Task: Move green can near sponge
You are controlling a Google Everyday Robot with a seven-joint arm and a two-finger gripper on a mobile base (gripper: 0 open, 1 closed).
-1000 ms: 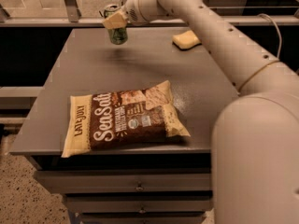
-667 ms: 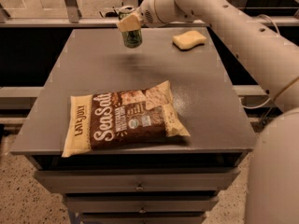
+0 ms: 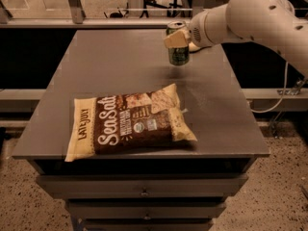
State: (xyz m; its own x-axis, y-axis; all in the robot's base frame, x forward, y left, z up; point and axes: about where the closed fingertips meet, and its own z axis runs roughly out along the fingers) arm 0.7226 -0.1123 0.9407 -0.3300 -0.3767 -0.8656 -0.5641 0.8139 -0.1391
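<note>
The green can (image 3: 179,57) is upright with a silver top rim, at the back right of the grey table (image 3: 96,61). My gripper (image 3: 177,41) is shut on the can's upper part, with a pale finger (image 3: 175,38) across its front. The can's base is at or just above the tabletop; I cannot tell which. The sponge is almost fully hidden behind my white arm (image 3: 240,16). Only a pale edge of the sponge (image 3: 194,47) shows just right of the can.
A large brown-and-cream chip bag (image 3: 130,120) lies flat near the table's front edge. Drawers (image 3: 144,191) sit under the tabletop. A rail and metal posts (image 3: 74,6) run behind the table's far edge. A cable (image 3: 281,93) hangs at the right.
My gripper has carried the green can to the right and slightly forward, toward the sponge. My arm now covers the sponge, which was in plain view before.
</note>
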